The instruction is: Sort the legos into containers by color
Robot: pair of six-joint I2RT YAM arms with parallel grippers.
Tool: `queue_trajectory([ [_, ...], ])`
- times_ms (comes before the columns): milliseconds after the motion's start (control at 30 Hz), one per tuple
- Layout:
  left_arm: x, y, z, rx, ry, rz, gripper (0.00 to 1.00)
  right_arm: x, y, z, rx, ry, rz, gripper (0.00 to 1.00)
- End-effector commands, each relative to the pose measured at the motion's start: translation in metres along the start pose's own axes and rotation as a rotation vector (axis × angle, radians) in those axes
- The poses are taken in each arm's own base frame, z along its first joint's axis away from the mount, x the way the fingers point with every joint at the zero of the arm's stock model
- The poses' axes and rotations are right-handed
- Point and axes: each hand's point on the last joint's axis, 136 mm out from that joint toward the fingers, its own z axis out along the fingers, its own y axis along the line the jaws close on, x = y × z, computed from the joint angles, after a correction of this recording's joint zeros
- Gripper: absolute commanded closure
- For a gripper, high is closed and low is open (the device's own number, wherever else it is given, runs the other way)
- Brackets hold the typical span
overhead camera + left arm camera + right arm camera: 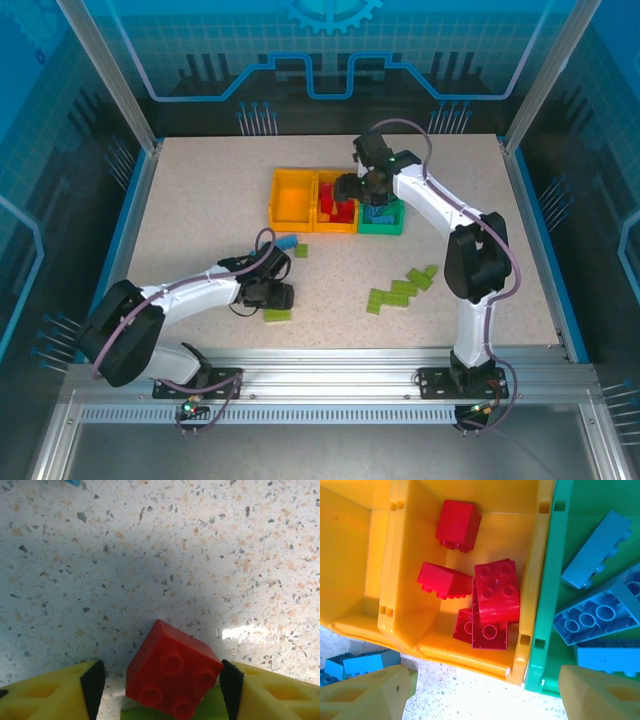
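A red lego (172, 675) lies partly on a lime green lego (150, 714) between the fingers of my left gripper (162, 680). The right pad (231, 682) touches the brick's corner; a gap stays at the left pad (93, 685), so the jaws are open. From above, my left gripper (275, 295) sits low at front left. My right gripper (482, 700) hangs open and empty over the near rims of the containers. Red legos (495, 592) fill the middle orange-yellow bin (336, 205). Light blue legos (600, 615) lie in the green bin (382, 218). The left orange-yellow bin (293, 198) holds nothing.
Lime green legos lie loose on the table: a cluster (400, 290) at front right, one (277, 316) by my left gripper, one (301, 250) in front of the bins. A light blue lego (285, 242) lies near it. More blue bricks (362, 662) sit below the left bin.
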Motion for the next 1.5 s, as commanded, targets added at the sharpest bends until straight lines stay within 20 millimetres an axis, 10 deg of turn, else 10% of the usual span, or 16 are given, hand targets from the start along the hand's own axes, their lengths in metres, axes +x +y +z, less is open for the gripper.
queue_trajectory([
  [0, -0.003, -0.007, 0.004, 0.015, 0.006, 0.022, 0.38, -0.008, 0.000, -0.027, -0.016, -0.059, 0.003, 0.21],
  [567, -0.039, -0.031, -0.008, 0.060, -0.064, 0.023, 0.62, 0.025, -0.047, -0.059, 0.081, -0.116, 0.026, 0.19],
  [933, -0.176, -0.113, -0.064, 0.140, -0.297, 0.162, 0.63, 0.075, -0.085, -0.052, 0.121, -0.078, 0.083, 0.19],
  [1133, -0.249, -0.139, -0.050, 0.128, -0.339, 0.183, 0.63, 0.100, -0.093, -0.050, 0.125, -0.044, 0.087, 0.19],
  [1467, -0.311, -0.129, -0.027, 0.106, -0.405, 0.087, 0.62, 0.181, -0.118, -0.047, 0.198, 0.128, 0.274, 0.14],
])
